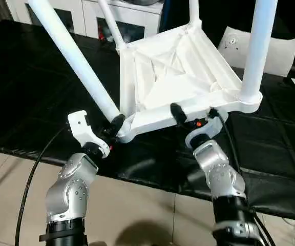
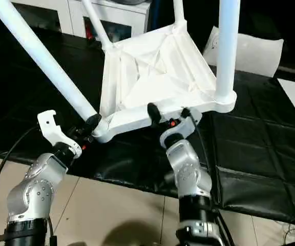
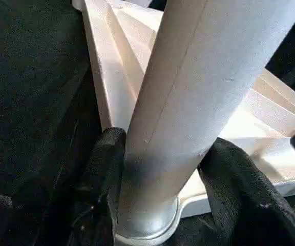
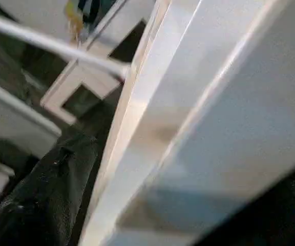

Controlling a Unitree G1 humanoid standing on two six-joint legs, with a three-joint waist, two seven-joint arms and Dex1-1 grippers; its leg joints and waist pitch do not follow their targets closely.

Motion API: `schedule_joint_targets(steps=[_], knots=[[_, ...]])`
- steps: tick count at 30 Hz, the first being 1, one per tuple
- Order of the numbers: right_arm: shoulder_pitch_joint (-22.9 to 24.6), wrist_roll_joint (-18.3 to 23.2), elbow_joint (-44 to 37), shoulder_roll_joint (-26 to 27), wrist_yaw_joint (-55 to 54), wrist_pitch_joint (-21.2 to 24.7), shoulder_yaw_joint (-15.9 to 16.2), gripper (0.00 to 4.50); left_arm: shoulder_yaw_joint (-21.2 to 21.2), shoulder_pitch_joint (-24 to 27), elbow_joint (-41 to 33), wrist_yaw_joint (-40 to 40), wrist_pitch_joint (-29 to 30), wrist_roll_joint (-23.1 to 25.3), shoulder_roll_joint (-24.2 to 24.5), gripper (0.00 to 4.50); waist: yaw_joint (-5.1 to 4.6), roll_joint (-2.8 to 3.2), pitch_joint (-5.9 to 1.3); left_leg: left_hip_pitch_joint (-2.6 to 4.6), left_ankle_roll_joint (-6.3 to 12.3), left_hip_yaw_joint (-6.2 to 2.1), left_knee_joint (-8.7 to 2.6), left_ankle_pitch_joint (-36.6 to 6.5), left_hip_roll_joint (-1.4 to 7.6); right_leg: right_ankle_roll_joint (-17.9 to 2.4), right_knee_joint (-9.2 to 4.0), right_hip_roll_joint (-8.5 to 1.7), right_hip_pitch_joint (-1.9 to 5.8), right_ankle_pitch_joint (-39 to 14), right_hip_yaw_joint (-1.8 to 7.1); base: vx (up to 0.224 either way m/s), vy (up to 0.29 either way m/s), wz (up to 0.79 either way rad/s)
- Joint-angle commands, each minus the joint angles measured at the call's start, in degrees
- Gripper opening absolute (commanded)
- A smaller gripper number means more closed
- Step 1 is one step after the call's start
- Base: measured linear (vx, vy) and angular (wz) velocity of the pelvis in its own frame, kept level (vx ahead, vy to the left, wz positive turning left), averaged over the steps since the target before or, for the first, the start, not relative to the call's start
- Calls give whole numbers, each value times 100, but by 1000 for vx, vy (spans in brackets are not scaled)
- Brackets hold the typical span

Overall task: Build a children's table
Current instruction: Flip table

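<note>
**Upturned children's table held at its near edge by both grippers**

The children's table (image 1: 178, 77) is seen upside down on a black padded surface (image 1: 29, 92), with its ribbed underside facing up and all four legs seated in the corner sockets. The near-left leg (image 1: 73, 56) slants up and away to the left, the near-right leg (image 1: 257, 46) stands almost upright, and the two far legs (image 1: 111, 23) rise beyond the top.

The left gripper (image 1: 118, 125) is closed around the near-left leg just above its socket; in the left wrist view, a black finger (image 3: 106, 174) is pressed against each side of the white tube.

The right gripper (image 1: 193, 114) is placed at the middle of the table's near rim (image 1: 157, 120). Its fingers are spread wide, one finger (image 1: 177, 111) lying over the top of the rim and the other below it; whether the rim is actually pinched cannot be told.

A flat whitish bag (image 1: 280, 48) lies on the black surface behind the near-right leg. White cabinets (image 1: 86, 13) stand beyond the work surface.
</note>
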Motion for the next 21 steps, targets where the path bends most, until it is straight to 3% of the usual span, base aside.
schedule_joint_targets(steps=[1, 3, 6, 8, 11, 21], knots=[[-486, 238, 423, 288, 41, -281, -339, 450, -284, -77, 54, -200, 219, -545, -428, 201, -31, 101, -335, -26, 175, -225, -465, 217, 592, -466, -381, -794, 340, -606, 639, 0, 0, 0], [-646, 306, 631, 307, 74, -379, -424, 412, -291, -97, 69, -205, 228, -543, -433, 201, -33, 96, -332, -24, 185, -211, -458, 170, 579, -497, -394, -792, 333, -657, 636, 0, 0, 0], [-898, 434, 970, 319, 112, -495, -528, 405, -297, -130, 92, -204, 243, -531, -439, 201, -26, 101, -342, -35, 218, -216, -450, 253, 579, -503, -378, -784, 344, -594, 634, 0, 0, 0], [-1006, 482, 1115, 336, 152, -538, -553, 369, -304, -150, 115, -223, 256, -528, -429, 201, -18, 125, -349, -33, 270, -217, -441, 320, 578, -533, -367, -788, 342, -512, 630, 0, 0, 0], [-1318, 609, 1551, 361, 246, -703, -633, 357, -346, -206, 177, -279, 301, -505, -398, 201, -24, 125, -357, -43, 301, -209, -432, 303, 571, -601, -362, -789, 348, -542, 625, 0, 0, 0], [-1638, 719, 2130, 331, 411, -974, -757, 280, -381, -214, 196, -300, 324, -457, -381, 201, -18, 123, -367, -45, 413, -206, -414, 450, 581, -677, -336, -784, 336, -416, 616, 0, 0, 0]])
